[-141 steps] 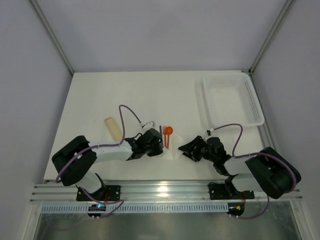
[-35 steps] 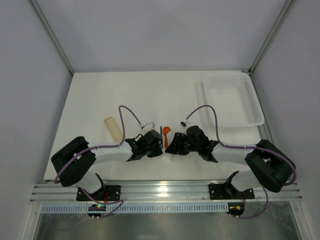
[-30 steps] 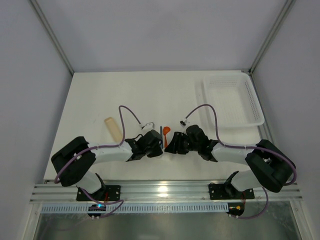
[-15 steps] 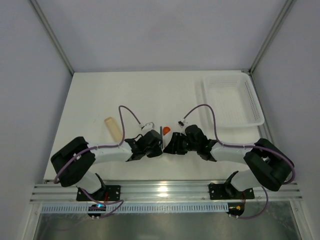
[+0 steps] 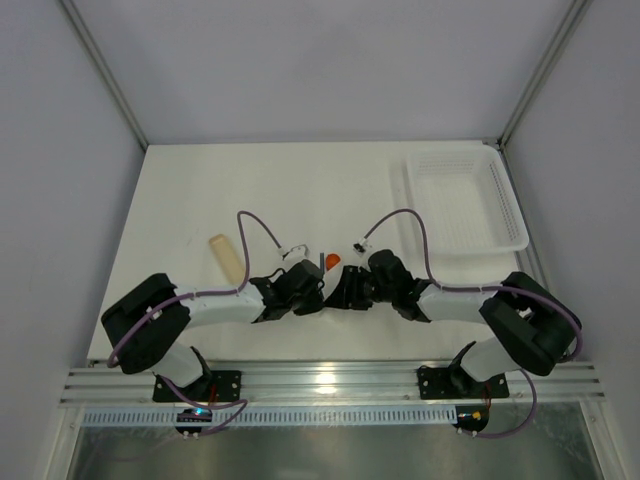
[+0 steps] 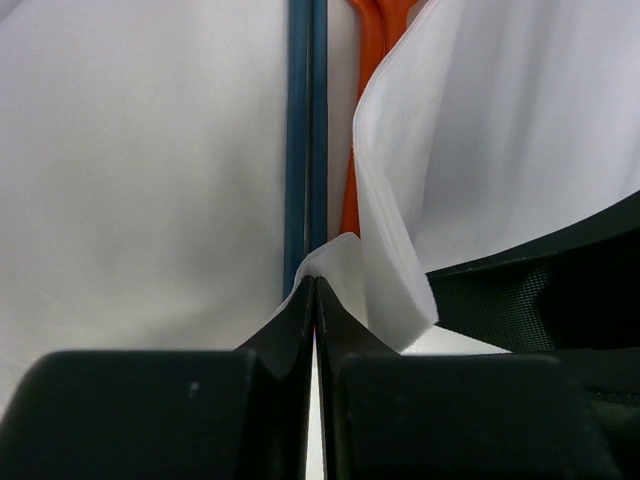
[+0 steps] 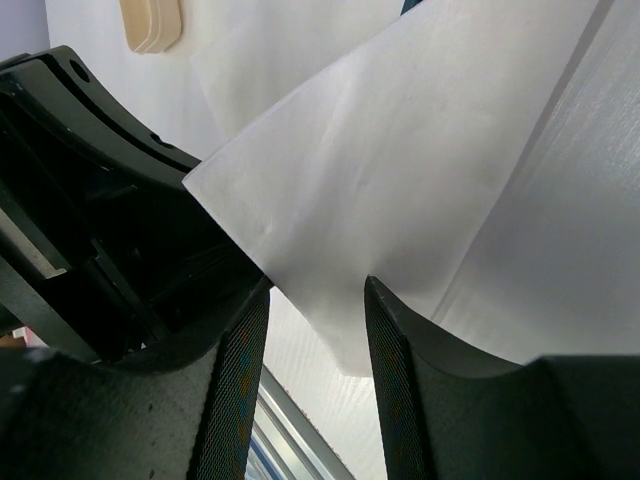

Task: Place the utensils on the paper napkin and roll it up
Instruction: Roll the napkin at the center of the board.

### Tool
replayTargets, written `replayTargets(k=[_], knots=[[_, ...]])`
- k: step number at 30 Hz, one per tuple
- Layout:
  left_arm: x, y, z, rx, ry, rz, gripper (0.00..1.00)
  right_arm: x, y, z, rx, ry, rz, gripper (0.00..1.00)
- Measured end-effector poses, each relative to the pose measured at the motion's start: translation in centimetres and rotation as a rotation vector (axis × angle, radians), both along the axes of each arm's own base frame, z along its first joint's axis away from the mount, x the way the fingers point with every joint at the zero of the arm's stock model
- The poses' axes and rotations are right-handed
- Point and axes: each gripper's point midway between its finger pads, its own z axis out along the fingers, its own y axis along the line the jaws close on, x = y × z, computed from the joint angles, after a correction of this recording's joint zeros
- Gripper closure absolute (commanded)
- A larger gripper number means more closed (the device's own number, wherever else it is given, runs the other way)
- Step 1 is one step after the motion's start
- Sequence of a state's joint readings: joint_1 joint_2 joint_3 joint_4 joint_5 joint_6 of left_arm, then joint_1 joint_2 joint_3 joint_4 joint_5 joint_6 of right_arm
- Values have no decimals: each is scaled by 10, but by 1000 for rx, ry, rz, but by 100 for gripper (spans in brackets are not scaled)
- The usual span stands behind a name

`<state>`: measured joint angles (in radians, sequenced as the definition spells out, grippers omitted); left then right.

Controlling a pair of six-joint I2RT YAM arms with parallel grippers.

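Bottom centre, left wrist view | left gripper (image 6: 315, 285) pinched shut on napkin (image 6: 480, 130) edge | utensils (image 6: 305, 120) run lengthwise up-frame from it, half covered | right gripper (image 7: 313, 290) half-open opposite, looks empty

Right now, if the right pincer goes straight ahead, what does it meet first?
Most likely the napkin, whose folded flap lies just ahead of the right pincer; the left pincer stands close beside, though depth is unclear.
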<state>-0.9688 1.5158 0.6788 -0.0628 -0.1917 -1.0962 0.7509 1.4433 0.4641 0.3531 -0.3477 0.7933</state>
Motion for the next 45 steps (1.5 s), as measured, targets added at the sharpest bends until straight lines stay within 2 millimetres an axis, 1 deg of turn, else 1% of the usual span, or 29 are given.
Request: replayTargets(k=[9,16,33,41,45], knots=[[0,0,0,4,-4,1,100,0,2,-8,-3,16,7,53],[-1,3,0,18,-9,4,100,0,3,-8,2,17,10,52],[-12,23,4,121,-40,16,100,1,9,-11,28,30,15,53],[-16,37,21,175,-90,28,100,3,12,-12,56,46,20,53],[-17,44,35,188,-121,39,100,3,12,-12,66,54,20,53]])
